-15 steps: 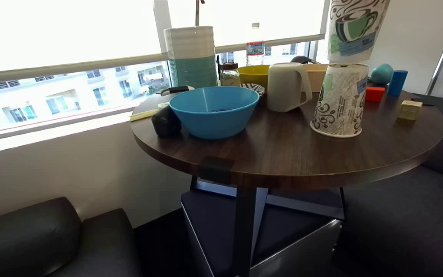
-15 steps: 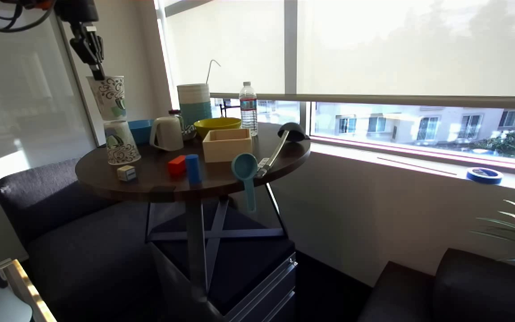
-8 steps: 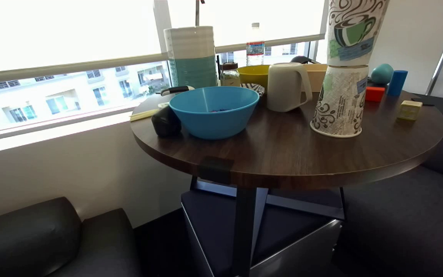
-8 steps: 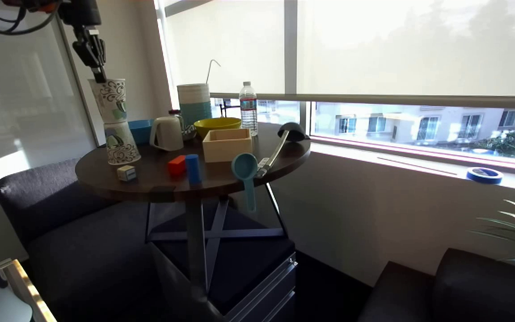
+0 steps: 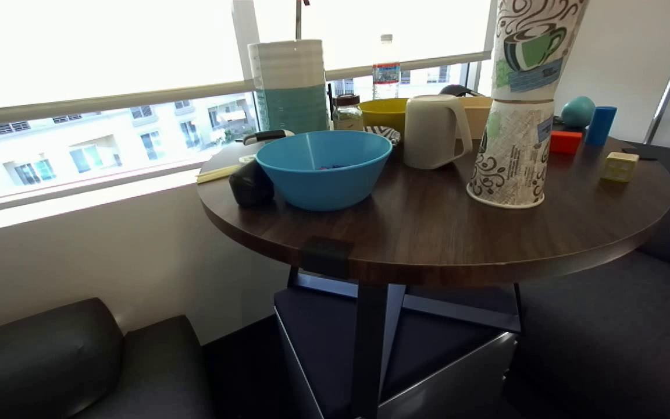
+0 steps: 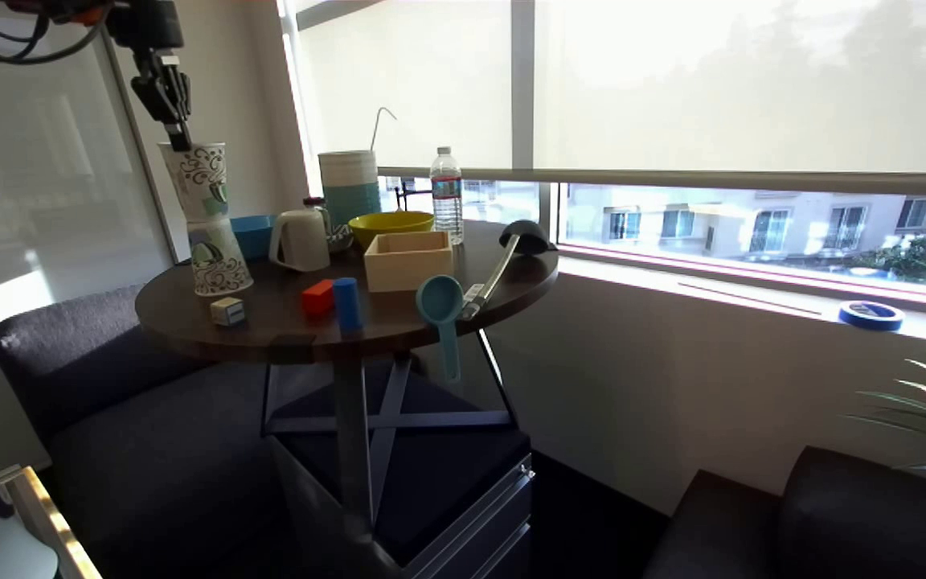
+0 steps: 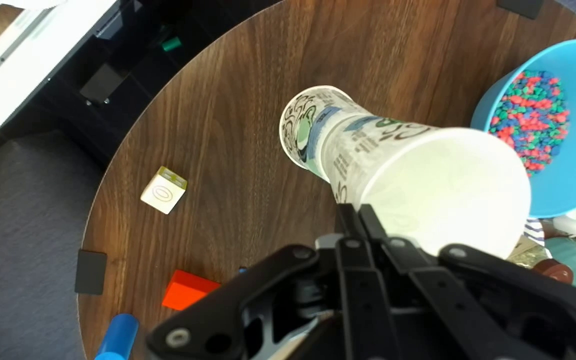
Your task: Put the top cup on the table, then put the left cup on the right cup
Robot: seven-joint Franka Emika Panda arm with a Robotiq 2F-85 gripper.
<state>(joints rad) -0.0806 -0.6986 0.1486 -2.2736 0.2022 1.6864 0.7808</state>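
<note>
As the gripper point(image 7: 359, 208) comes down, the gap closes: the upper swirl-print paper cup point(image 5: 535, 46), hanging just clear a moment ago, now stands mouth up, its base meeting the upturned base of the lower swirl-print paper cup point(image 5: 512, 154). And there's a nudge! In an exterior view the lower cup shifts a touch on the dark wooden desk point(image 5: 416, 238), toward the blue bowl point(image 5: 329, 186), but it stays on its rim, between that bowl and the small toy cube point(image 5: 620, 167). Look at the jaws: pinched on the upper cup's rim, apparently one side inside the mouth, one outside, no release yet. So where does that leave us? I read this as the final step, left cup onto right, with the earlier half done; the prints look too alike for me to be certain which is which. Next, I'd say, a pause to settle, then a gentle parting of the jaws. The danger: light-looking paper, base on base, so more downward push or a drag on the rim could topple the pair.
</note>
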